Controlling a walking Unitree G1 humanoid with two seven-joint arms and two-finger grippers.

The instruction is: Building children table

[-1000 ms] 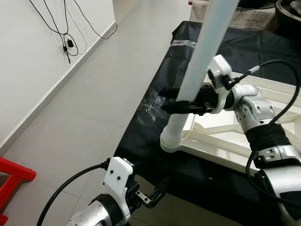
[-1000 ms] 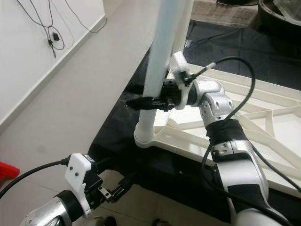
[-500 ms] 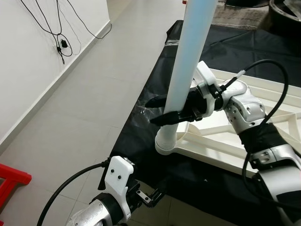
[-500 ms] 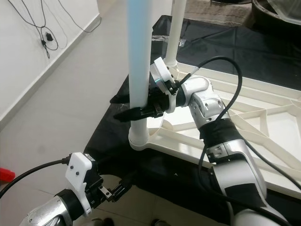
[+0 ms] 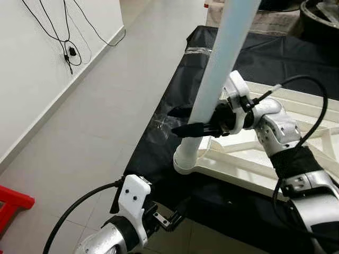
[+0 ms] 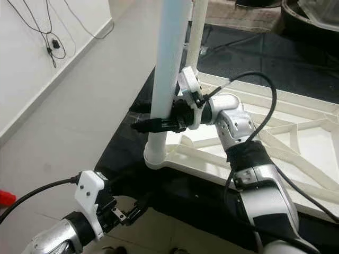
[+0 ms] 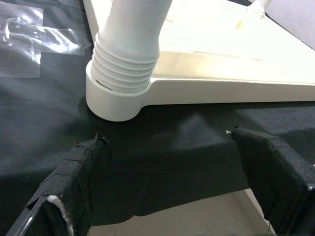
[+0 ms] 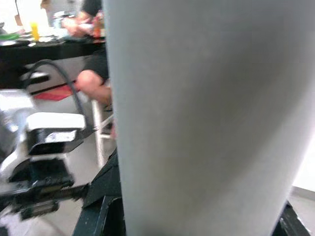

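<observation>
Right wrist view, table leg [image 8: 197, 118] blurred, cropped

I see a black cloth [image 5: 175, 106] over the surface. The grey floor [image 5: 100, 116] is beside it. Black wires [image 5: 66, 39] hang on the white wall [image 5: 26, 79]. Something red [image 5: 13, 203] sits on the floor.

White table leg [image 5: 217, 79] stands near-upright, slightly tilted, btwn right gripper [image 5: 183, 120] fingers, threaded end in corner socket [image 7: 115, 101] of upturned white tabletop [image 5: 275, 159] just below the claw; 2nd leg [image 6: 197, 32] upright beyond.
</observation>
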